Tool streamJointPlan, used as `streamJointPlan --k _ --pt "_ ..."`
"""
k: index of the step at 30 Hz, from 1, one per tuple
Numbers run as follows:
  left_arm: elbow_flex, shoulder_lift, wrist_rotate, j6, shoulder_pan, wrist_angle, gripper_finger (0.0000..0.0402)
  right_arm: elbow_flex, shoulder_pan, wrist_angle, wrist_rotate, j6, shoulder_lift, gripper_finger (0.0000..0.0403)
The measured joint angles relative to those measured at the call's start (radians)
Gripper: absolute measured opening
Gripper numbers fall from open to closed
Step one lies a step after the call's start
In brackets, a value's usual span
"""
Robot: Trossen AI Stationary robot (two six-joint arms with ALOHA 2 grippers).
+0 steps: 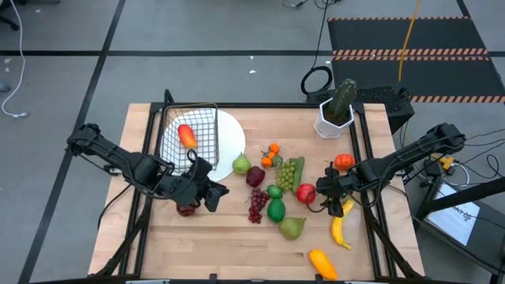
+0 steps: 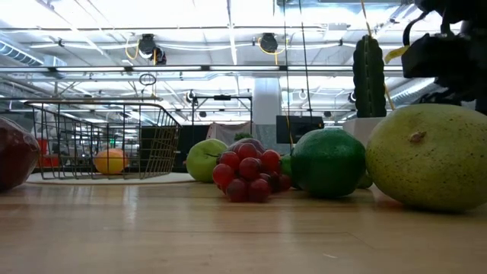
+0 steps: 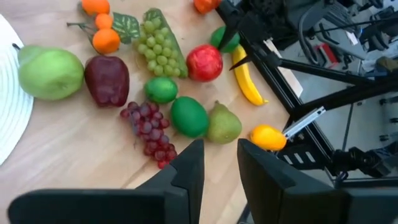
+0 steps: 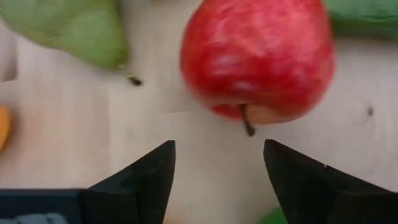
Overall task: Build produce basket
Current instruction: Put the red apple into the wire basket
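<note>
Basket [image 1: 193, 130] sits on the white plate [image 1: 233, 138] at the back left of the desk [image 1: 237, 252], and only one piece is in it so far, an orange-red fruit [image 1: 186, 136]. Pretty much everything else is in a loose pile mid-desk: green grapes [image 1: 289, 172], purple grapes [image 1: 257, 205], a lime [image 1: 275, 210], a pear [image 1: 293, 228], the little oranges [image 1: 271, 155], plus a banana [image 1: 339, 229] off to the right.

Step in hand looks like a pick with the right arm. The right tool [image 4: 217, 165] is parked just beside the red apple [image 4: 258, 59], fingers spread, nothing between them yet. The apple is ahead of the fingertips, not inside the gap.

The left tool [image 3: 219, 163] hovers over the left side of the desk near the basket, fingers only slightly apart and nothing in them from its own camera. There's a dark red fruit [image 1: 187, 209] right under it in the overhead view; can't tell if they touch.

My guess at the next move: push the right tool forward so the apple sits squarely between the fingers, squeeze, lift clear of the neighbouring pear and grapes, then carry it across to the basket. The left arm is pretty much in that path, so that's the bit to watch.
</note>
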Motion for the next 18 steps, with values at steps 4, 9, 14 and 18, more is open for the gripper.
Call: streamJointPlan --k 4,9,14,18 --pt "0.0 0.0 -0.003 0.032 0.025 0.001 0.0097 -0.004 0.0 0.009 0.058 -0.024 0.0 0.0211" --pt "0.0 0.0 -0.001 0.061 0.052 0.004 0.0097 -0.004 0.0 0.045 0.065 -0.061 0.0 0.0186" --pt "0.0 0.0 0.034 0.085 0.068 0.007 0.0097 -0.004 -0.001 0.048 0.087 -0.054 0.0 0.016" --pt "0.0 0.0 0.053 0.092 0.067 0.009 0.0097 -0.004 -0.001 0.048 0.087 -0.059 0.0 0.0144"
